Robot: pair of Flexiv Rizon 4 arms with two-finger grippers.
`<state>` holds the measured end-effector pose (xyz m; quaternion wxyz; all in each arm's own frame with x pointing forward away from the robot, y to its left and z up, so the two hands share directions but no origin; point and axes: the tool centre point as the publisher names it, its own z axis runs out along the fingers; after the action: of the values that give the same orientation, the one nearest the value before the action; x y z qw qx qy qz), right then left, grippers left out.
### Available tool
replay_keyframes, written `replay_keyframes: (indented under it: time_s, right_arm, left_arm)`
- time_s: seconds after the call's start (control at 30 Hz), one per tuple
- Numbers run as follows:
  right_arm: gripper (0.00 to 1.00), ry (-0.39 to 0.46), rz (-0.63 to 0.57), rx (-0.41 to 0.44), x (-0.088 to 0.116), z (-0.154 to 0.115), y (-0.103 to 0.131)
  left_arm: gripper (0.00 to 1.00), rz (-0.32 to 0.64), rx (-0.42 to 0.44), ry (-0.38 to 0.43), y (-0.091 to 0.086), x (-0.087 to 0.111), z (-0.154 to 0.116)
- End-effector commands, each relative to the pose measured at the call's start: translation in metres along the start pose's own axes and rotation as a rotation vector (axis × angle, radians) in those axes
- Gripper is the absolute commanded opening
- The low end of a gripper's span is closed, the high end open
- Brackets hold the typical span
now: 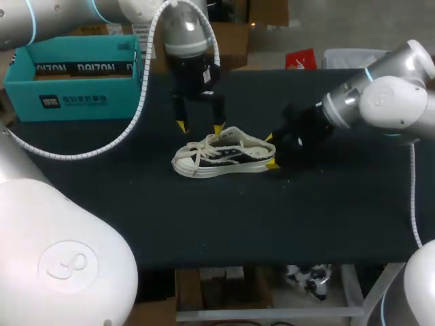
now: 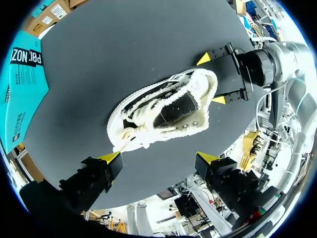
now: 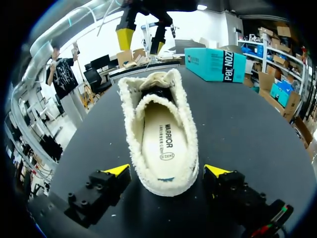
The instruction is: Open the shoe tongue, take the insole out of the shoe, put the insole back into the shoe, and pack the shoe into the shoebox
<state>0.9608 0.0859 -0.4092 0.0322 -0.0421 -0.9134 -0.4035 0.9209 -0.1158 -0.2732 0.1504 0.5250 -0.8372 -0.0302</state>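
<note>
**Both fingers spread wide around the sneaker**

A white low-top sneaker with black side panels and a fleecy cream lining (image 1: 221,153) stands upright on its sole near the middle of the black surface (image 1: 306,217). Its toe points to my left and its heel to my right. The cream insole (image 3: 161,141) lies flat inside it, showing through the open collar.

The left fingers (image 1: 181,125) hang spread wide above the laced front of the shoe, touching nothing. In the left wrist view the loose white laces (image 2: 136,139) lie just ahead of one yellow tip.

The right fingers (image 1: 272,164) sit low at the surface, parted wide. One is on either side of the heel, each just beside it with a thin gap showing in the right wrist view.

The open teal cardboard shoebox (image 1: 75,81) sits at the far left of the surface, well apart from the shoe.
</note>
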Motion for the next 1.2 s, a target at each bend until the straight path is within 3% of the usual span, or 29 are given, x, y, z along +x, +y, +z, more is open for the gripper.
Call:
replay_keyframes:
  time_s: [0.03,0.87,0.9,0.93,1.2]
  right_arm:
    - [1.0,0.013,-0.007,-0.011,-0.004,0.01,-0.001]
    - [1.0,0.012,-0.041,-0.11,-0.006,0.03,-0.003]
    - [0.1,0.01,-0.042,-0.109,-0.007,0.03,-0.002]
    - [0.0,0.009,-0.044,-0.108,-0.007,0.031,-0.002]
    - [0.0,-0.015,-0.031,-0.116,-0.008,0.035,-0.005]
  left_arm:
    - [1.0,-0.004,-0.015,0.003,-0.007,-0.001,0.004]
    - [1.0,-0.042,-0.029,-0.028,-0.022,0.012,0.015]
    - [1.0,-0.048,-0.029,-0.037,-0.023,0.015,0.015]
    - [1.0,-0.054,-0.028,-0.043,-0.024,0.017,0.016]
    - [1.0,-0.149,0.028,-0.144,-0.027,0.045,0.022]
